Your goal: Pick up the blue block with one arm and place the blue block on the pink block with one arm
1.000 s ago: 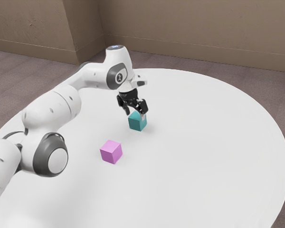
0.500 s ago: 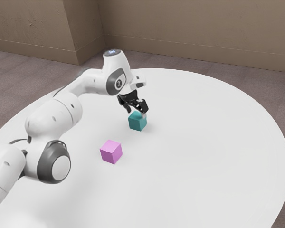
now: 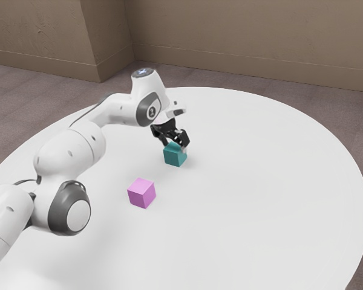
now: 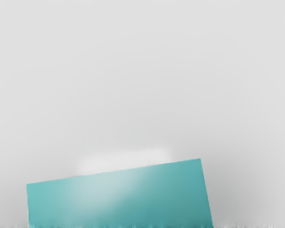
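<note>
while the blue block sits flat on the table, nothing of the task is finished yet, as far as i can judge. my claw hangs right over the block, with its two black fingers spread apart and their tips about level with the block's top edge. in the exterior view i see no squeeze on the block's sides, so i take the claw as open and holding nothing. in the wrist view the block lies just under my hand, a teal-looking face slightly askew, with bare table beyond it.

the pink block stands alone on the table, well apart from the blue one, nearer the camera and toward the exterior view's left. its top is free.

so i reckon i am at the very start of the grasp: lined up above the block, but not yet gripping it. still to do is nearly everything. i must sink the fingers down along two opposite sides, close on the block, lift it clear of the table, carry it across to the pink block, set it squarely on top and let go. the block's slight skew under my hand suggests my wrist may want a small turn first.
</note>
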